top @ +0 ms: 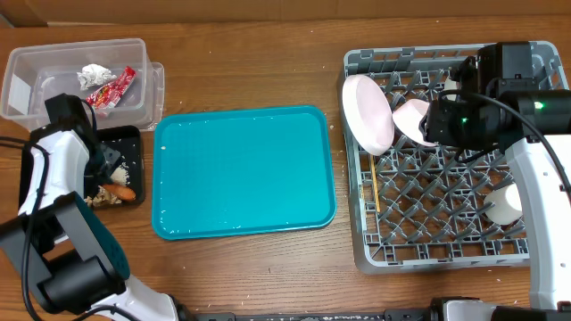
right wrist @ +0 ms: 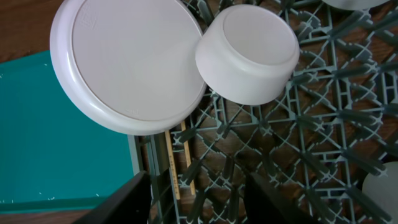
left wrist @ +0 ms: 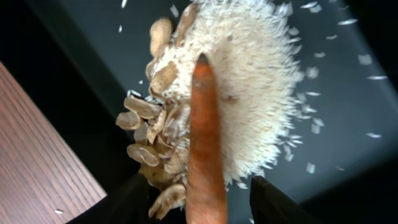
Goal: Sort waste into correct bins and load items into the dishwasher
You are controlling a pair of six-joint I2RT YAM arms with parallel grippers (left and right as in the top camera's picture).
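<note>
My left gripper (top: 105,162) hangs open low over the black tray (top: 131,134). The orange carrot (left wrist: 205,137) lies between its fingers, clear of both, on a heap of rice (left wrist: 249,81) and peanut shells (left wrist: 146,149). Crumpled paper (top: 94,74) and a red wrapper (top: 114,89) sit in the clear tub (top: 40,62). In the grey dish rack (top: 446,241), a white plate (top: 368,111) leans beside a tipped bowl (top: 410,120), with a cup (top: 507,203) further right and chopsticks (top: 374,192) along the left wall. My right gripper (right wrist: 199,199) is open over the rack floor, holding nothing.
A large teal tray (top: 241,169) lies between the bins and the rack, with nothing on it. Loose rice grains are scattered over the black tray's floor (left wrist: 348,112). The wooden table top extends around that tray.
</note>
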